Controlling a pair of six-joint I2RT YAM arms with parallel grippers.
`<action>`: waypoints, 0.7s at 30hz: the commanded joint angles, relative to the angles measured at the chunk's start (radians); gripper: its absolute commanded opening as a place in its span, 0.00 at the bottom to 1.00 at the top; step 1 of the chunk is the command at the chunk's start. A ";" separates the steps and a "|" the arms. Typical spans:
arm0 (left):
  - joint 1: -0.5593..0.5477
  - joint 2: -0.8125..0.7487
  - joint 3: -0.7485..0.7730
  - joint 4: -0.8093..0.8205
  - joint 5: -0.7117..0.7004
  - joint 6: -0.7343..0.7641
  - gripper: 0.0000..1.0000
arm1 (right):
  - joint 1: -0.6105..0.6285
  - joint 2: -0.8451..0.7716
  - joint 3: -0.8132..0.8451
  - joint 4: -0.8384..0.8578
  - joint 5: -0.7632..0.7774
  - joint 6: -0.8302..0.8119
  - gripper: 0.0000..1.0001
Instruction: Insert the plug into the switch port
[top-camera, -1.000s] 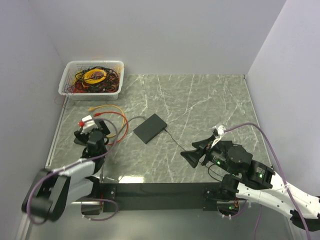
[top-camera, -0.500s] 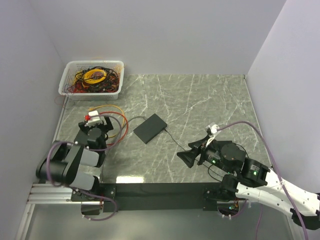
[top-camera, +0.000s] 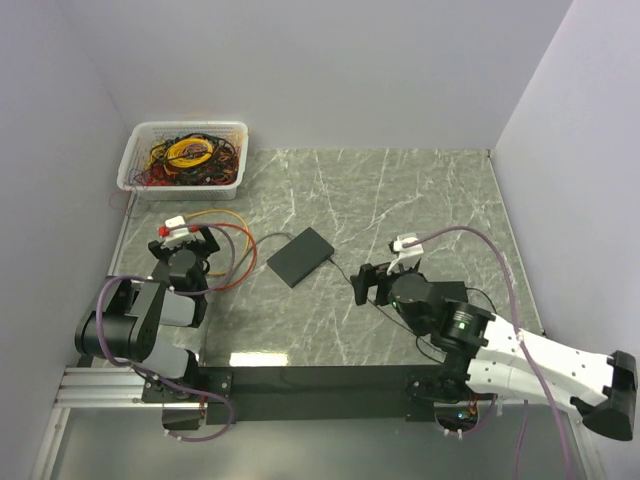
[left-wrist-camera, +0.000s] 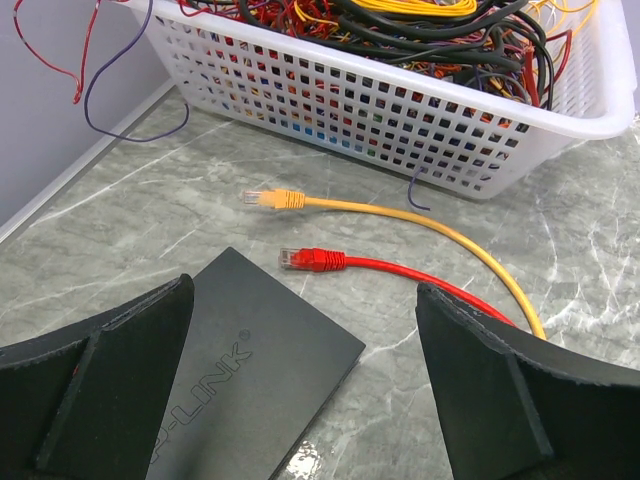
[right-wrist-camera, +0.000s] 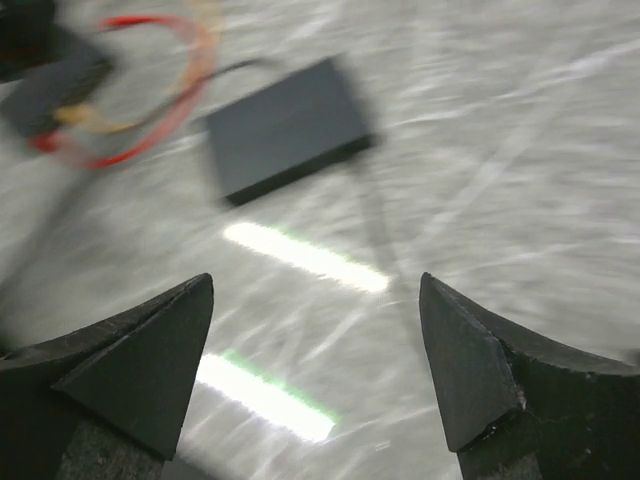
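Observation:
The black switch (top-camera: 300, 256) lies flat mid-table; a second one shows in the left wrist view (left-wrist-camera: 250, 370) and both, blurred, in the right wrist view (right-wrist-camera: 290, 125). Their ports do not show. A red plug (left-wrist-camera: 312, 260) and a yellow plug (left-wrist-camera: 272, 198) lie loose on the marble, each on its own cable, beyond the second switch in the left wrist view. My left gripper (top-camera: 185, 244) (left-wrist-camera: 305, 390) is open and empty, hanging near the second switch. My right gripper (top-camera: 367, 282) (right-wrist-camera: 315, 370) is open and empty, right of the switch and pointing at it.
A white basket (top-camera: 131, 166) (left-wrist-camera: 420, 120) full of tangled cables stands at the back left corner. The red cable (top-camera: 232, 227) loops between the left gripper and the switch. A thin black lead (top-camera: 345, 272) runs from the switch toward the right arm. Walls close three sides.
The right arm has swung toward the back of the table, and the wrist view is blurred by the motion. The left gripper now sits slightly further toward the back.

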 joint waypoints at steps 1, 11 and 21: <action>0.003 -0.016 0.022 0.052 0.022 -0.024 1.00 | -0.005 0.062 0.068 0.069 0.406 -0.054 0.99; 0.003 -0.015 0.019 0.058 0.021 -0.021 1.00 | -0.505 -0.022 -0.143 0.503 0.263 -0.356 1.00; 0.005 -0.015 0.019 0.058 0.022 -0.022 1.00 | -0.806 0.137 -0.372 0.961 -0.002 -0.352 1.00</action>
